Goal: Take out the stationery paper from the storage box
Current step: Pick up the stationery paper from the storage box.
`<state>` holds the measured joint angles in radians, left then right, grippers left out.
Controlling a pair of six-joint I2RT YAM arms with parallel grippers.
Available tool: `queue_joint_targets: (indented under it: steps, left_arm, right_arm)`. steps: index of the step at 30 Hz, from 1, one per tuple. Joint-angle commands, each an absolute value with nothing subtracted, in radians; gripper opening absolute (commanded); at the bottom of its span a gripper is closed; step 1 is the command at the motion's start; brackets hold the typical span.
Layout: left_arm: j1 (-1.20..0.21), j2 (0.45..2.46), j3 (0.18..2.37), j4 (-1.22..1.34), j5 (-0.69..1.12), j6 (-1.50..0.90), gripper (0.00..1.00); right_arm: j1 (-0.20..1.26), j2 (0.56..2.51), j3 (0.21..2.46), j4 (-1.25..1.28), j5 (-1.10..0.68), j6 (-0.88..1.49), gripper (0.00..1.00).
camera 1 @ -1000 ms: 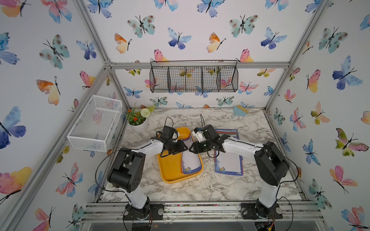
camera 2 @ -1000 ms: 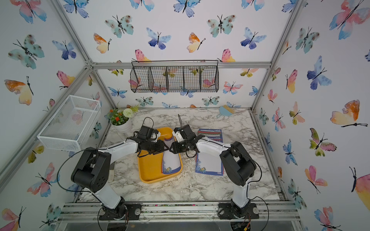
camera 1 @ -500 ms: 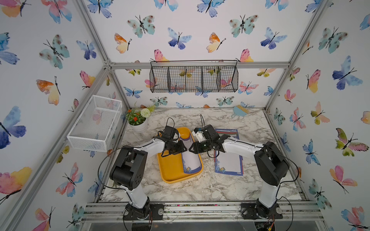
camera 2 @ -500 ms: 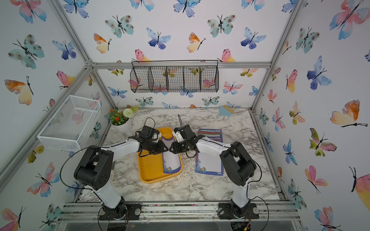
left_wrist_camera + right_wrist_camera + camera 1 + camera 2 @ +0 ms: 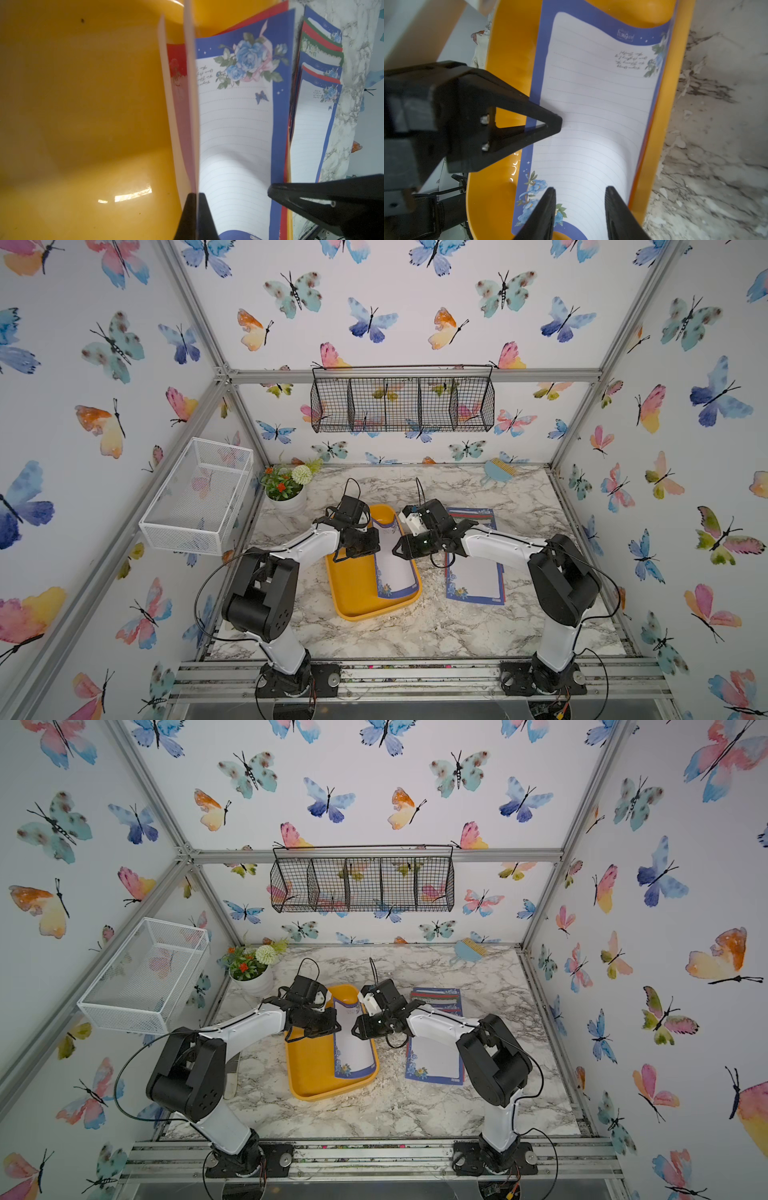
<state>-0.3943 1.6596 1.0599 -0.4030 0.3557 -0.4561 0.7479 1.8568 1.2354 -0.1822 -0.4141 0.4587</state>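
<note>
1. Inside the storage box (image 5: 353,593), along its right wall, the stationery paper (image 5: 395,572) bows upward.
2. Pinching the top sheet's long edge, the left gripper (image 5: 196,197) is fully closed, likely to peel it free.
3. Half open and holding nothing, the right gripper (image 5: 581,190) hovers over that sheet.
4. Other sheets (image 5: 473,576) lie on the table (image 5: 415,630).

— The box?
— Shallow yellow-orange plastic storage box (image 5: 353,597), rounded corners, sat flat on the marble tabletop (image 5: 415,635).
— Paper in it?
— Thin lined stationery paper (image 5: 395,572), pale centre, blue floral border, lay bowed along the box's right side. Its left long edge (image 5: 191,93) stood lifted upright; a red-bordered sheet (image 5: 176,67) showed beneath.
— Outside?
— A fanned pile (image 5: 473,576) of blue, red and green borders lay flat just right of the box.
</note>
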Motion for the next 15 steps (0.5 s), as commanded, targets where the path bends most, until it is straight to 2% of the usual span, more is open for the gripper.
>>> queue_joint_targets:
  steps: [1, 6, 8, 11, 15]
  left_arm:
    - [-0.386, 1.591, 1.075, -0.521, 0.307, -0.412, 0.05]
    - [-0.354, 1.517, 1.072, -0.609, 0.261, -0.392, 0.12]
    - [-0.338, 1.487, 1.067, -0.633, 0.259, -0.377, 0.09]
    - [-0.328, 1.423, 1.063, -0.622, 0.279, -0.345, 0.0]
    - [-0.327, 1.301, 1.073, -0.552, 0.357, -0.285, 0.0]
  right_arm:
    - [0.752, 1.813, 1.255, -0.227, -0.373, 0.441, 0.43]
    - [0.752, 1.793, 1.26, -0.237, -0.354, 0.437, 0.43]
    - [0.752, 1.79, 1.264, -0.237, -0.354, 0.437, 0.43]
    - [0.751, 1.778, 1.263, -0.232, -0.365, 0.43, 0.42]
    - [0.751, 1.696, 1.224, -0.159, -0.368, 0.397, 0.42]
